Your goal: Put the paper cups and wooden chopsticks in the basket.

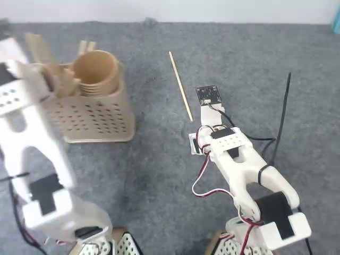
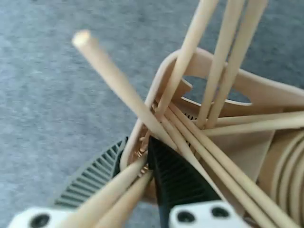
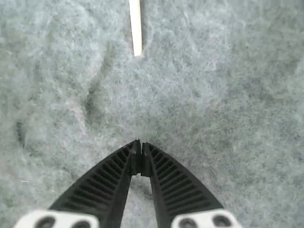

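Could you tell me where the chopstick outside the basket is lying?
High view: the chopstick lies on the grey mat between the basket and the right arm, its near end ahead of the right gripper.

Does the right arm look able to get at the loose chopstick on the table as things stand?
Probably yes: the chopstick lies ahead of the right gripper, nothing between them, though its jaws are shut and must open first.

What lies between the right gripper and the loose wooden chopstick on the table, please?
Nothing but bare grey carpet: in the right wrist view, the stretch from the shut right gripper to the wooden chopstick holds nothing else.
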